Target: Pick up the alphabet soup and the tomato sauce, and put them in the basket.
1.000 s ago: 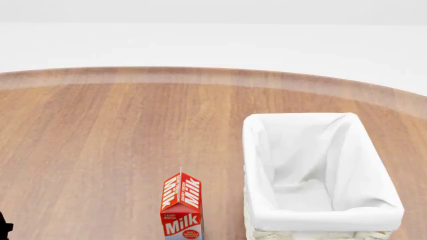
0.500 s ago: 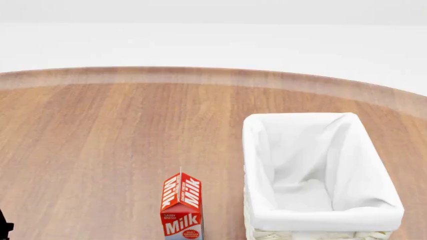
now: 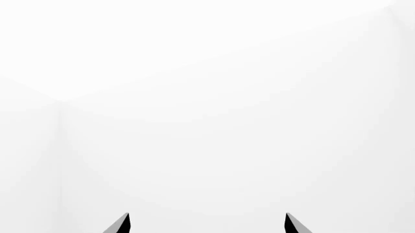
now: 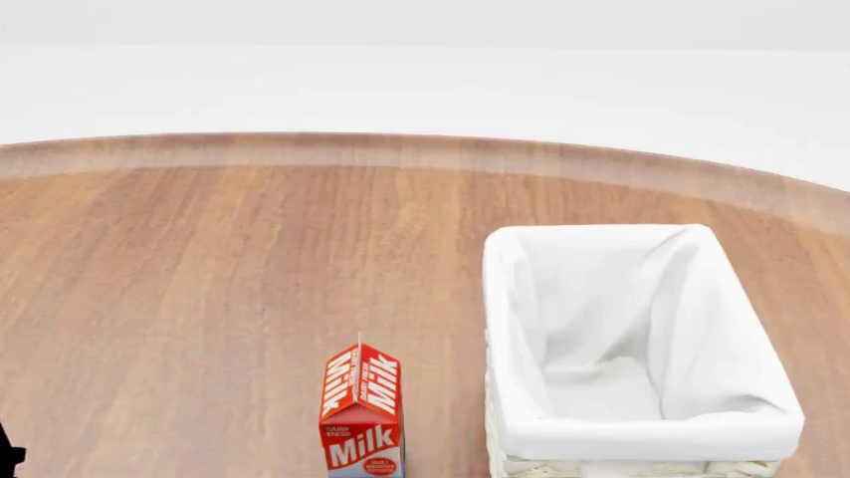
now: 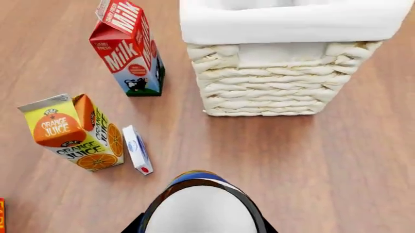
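Note:
The alphabet soup [image 5: 202, 206] fills the near part of the right wrist view: a pale round top with a blue and orange edge. My right gripper [image 5: 202, 227] is shut on it, black fingers [image 5: 139, 224] showing at either side, above the wooden table and short of the basket [image 5: 279, 82]. In the head view the cream wicker basket [image 4: 638, 430] with its white lining stands at the right, nothing in it. My left gripper [image 3: 207, 224] is open, facing blank white space. The tomato sauce is out of view.
A red milk carton [image 5: 129, 48] stands beside the basket, also seen as the milk carton [image 4: 361, 413] in the head view. An orange juice carton [image 5: 75, 133] and a small white box [image 5: 137, 149] sit near the held can. A red sliver [image 5: 2, 213] shows at the edge.

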